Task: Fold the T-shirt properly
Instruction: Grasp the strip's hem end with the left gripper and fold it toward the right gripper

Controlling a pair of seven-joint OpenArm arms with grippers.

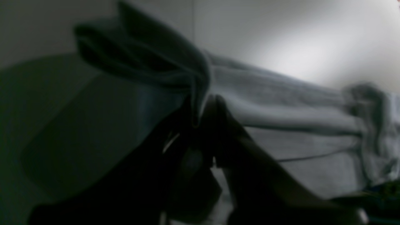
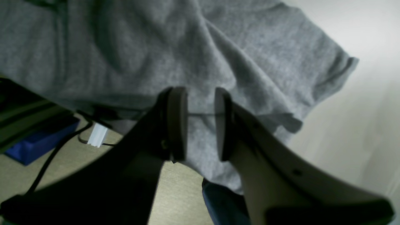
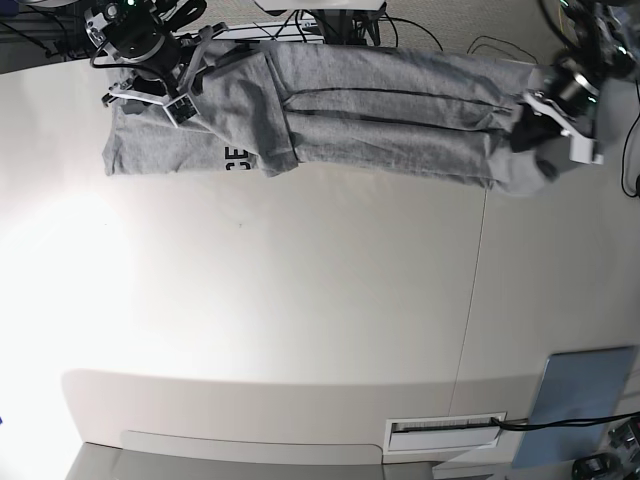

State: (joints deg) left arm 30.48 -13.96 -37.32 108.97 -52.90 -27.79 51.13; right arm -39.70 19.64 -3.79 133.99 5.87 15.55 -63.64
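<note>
The heather-grey T-shirt (image 3: 380, 120) lies stretched in a long folded band along the far edge of the white table (image 3: 300, 300), black lettering (image 3: 233, 155) showing near its left end. My left gripper (image 3: 530, 128) is at the band's right end. In the left wrist view this gripper (image 1: 200, 115) is shut on a bunched fold of the T-shirt (image 1: 281, 103). My right gripper (image 3: 150, 100) is over the left end. In the right wrist view its pads (image 2: 178, 122) stand apart, the right gripper (image 2: 201, 122) open just in front of the T-shirt (image 2: 156, 47) and its sleeve.
A flat blue-grey panel (image 3: 580, 405) lies at the table's near right corner, beside a white slotted piece (image 3: 445, 430). A seam (image 3: 480, 260) runs across the tabletop. Below the table's far edge are a blue box (image 2: 37, 140), black cables and a white connector (image 2: 97, 134).
</note>
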